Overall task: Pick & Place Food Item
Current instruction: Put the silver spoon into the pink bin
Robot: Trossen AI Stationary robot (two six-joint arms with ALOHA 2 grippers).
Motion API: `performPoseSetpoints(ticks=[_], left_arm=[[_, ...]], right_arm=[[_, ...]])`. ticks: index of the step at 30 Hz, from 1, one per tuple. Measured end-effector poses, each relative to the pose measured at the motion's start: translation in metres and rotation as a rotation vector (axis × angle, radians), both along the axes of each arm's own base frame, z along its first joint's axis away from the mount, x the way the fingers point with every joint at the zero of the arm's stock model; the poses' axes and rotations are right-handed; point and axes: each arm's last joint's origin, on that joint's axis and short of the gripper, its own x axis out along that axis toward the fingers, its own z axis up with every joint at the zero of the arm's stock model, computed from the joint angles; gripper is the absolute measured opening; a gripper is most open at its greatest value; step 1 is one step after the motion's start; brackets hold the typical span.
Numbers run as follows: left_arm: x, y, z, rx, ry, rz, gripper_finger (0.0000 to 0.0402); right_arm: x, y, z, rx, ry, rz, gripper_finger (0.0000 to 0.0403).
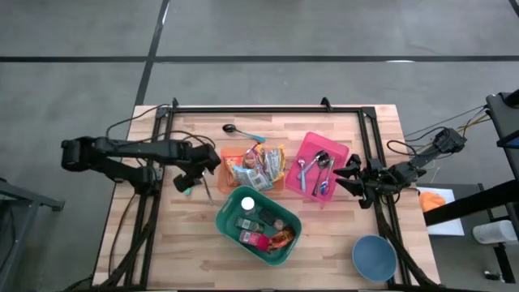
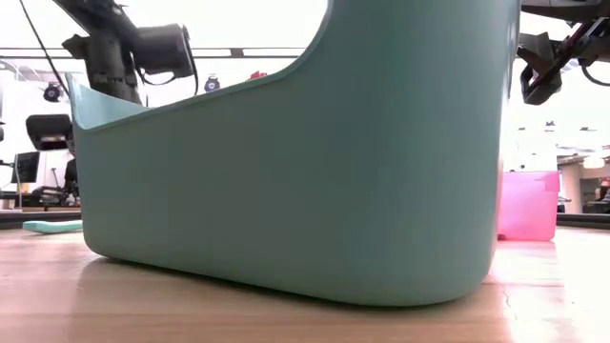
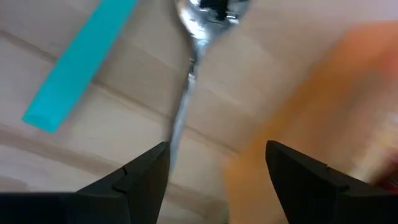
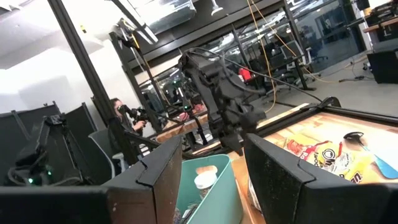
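Food packets (image 1: pixel 255 166) lie in an orange bin (image 1: pixel 225 162) at the table's middle. My left gripper (image 1: pixel 199 177) hangs open, pointing down, just left of that bin. Below it a metal spoon (image 3: pixel 186 81) and a teal stick (image 3: pixel 81 62) lie flat on the wood. The spoon's handle runs beside one finger, and the orange bin (image 3: pixel 323 112) shows blurred on the other side. My right gripper (image 1: pixel 350 175) waits open and roughly level at the right, beside the pink bin (image 1: pixel 312 139), with nothing between its fingers (image 4: pixel 211 155).
A green bin (image 1: pixel 225 212) with mixed items stands near the front middle and fills the low view (image 2: pixel 315 162). The pink bin holds spoons. A blue bowl (image 1: pixel 374 258) sits at the front right. Another spoon (image 1: pixel 231 128) lies at the far side. A black frame (image 1: pixel 268 110) borders the table.
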Motion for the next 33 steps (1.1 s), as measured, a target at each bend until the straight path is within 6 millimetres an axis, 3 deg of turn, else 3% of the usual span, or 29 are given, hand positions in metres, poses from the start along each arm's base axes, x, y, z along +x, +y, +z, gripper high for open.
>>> performPoseSetpoints(ticks=[5, 23, 27, 33], left_arm=[[0.005, 0.000, -0.018, -0.040, 0.085, 0.001, 0.0265], [0.004, 0.002, -0.048, 0.025, 0.146, -0.147, 0.0257], [0.002, 0.001, -0.049, 0.023, 0.151, -0.151, 0.0223], [0.001, 0.001, -0.049, 0.021, 0.171, -0.176, 0.0135]], right_arm=[[0.000, 0.000, 0.000, 0.000, 0.000, 0.000, 0.0171], [0.000, 0.000, 0.000, 0.000, 0.000, 0.000, 0.0171], [0.000, 0.000, 0.000, -0.001, 0.002, 0.000, 0.0171], [0.000, 0.000, 0.000, -0.002, 0.003, 0.000, 0.0171]])
